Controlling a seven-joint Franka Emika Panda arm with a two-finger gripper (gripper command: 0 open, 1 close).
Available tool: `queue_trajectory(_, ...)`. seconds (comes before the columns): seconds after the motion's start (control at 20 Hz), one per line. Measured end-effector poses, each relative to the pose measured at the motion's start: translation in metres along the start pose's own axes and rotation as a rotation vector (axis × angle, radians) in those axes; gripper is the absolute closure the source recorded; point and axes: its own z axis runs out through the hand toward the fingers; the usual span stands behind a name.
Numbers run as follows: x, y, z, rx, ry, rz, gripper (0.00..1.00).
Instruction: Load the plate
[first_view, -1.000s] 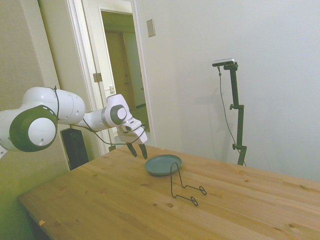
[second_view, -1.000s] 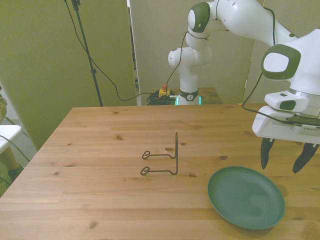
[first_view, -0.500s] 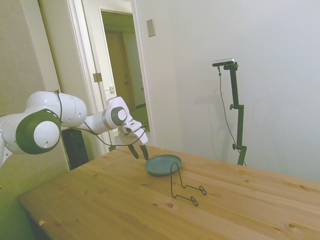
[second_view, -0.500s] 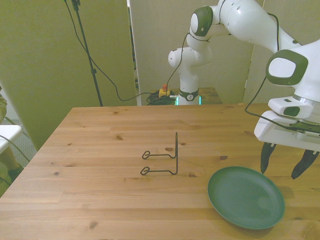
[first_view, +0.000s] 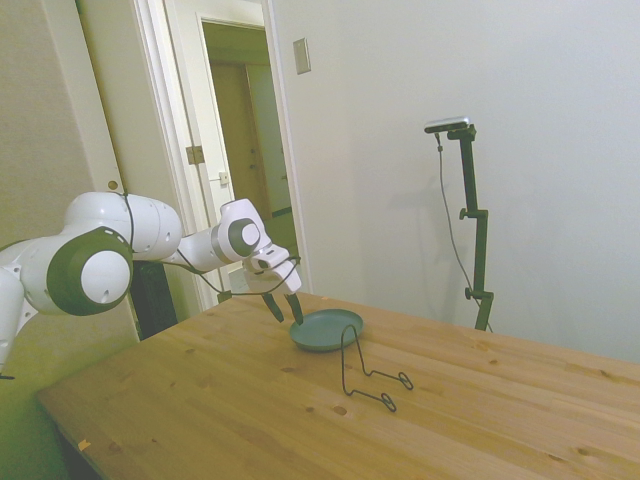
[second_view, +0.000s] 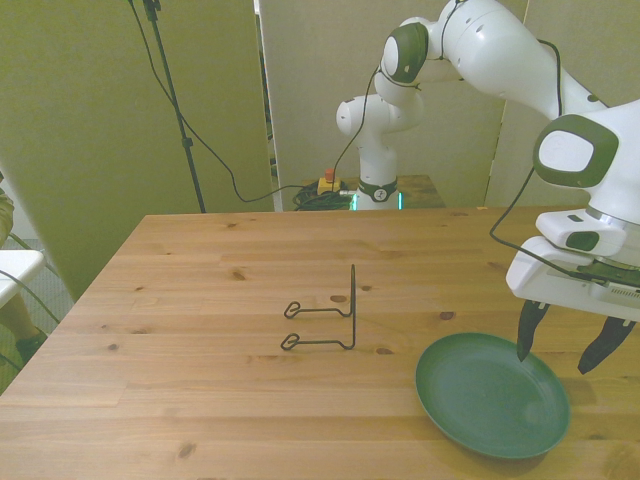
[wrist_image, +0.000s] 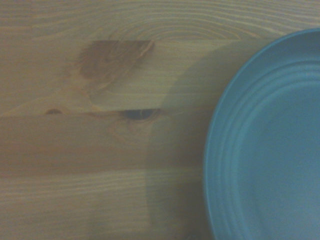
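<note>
Hand (second_view: 559, 352) spread above bare plate (second_view: 487, 402)

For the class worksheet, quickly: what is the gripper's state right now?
Gripper: open, holding nothing, fingers spread at the plate's rim.

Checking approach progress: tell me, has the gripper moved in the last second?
Yes. The gripper has dropped toward the plate, one finger now over its rim.

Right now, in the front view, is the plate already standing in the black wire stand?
No, the plate lies flat on the table, apart from the wire stand, which holds nothing.
</note>
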Motion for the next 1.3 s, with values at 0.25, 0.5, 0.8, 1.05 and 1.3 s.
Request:
queue_trajectory(0.25, 0.001, -0.001, 0.007, -0.008, 0.003, 0.000, 0.00)
queue_trajectory(0.5, 0.001, -0.001, 0.010, -0.013, 0.007, -0.001, 0.00)
queue_trajectory(0.8, 0.003, 0.001, 0.014, -0.023, 0.012, 0.004, 0.00)
queue_trajectory(1.05, 0.005, 0.002, 0.017, -0.035, 0.017, 0.012, 0.00)
queue_trajectory(1.3, 0.006, 0.003, 0.018, -0.063, 0.023, 0.025, 1.00)
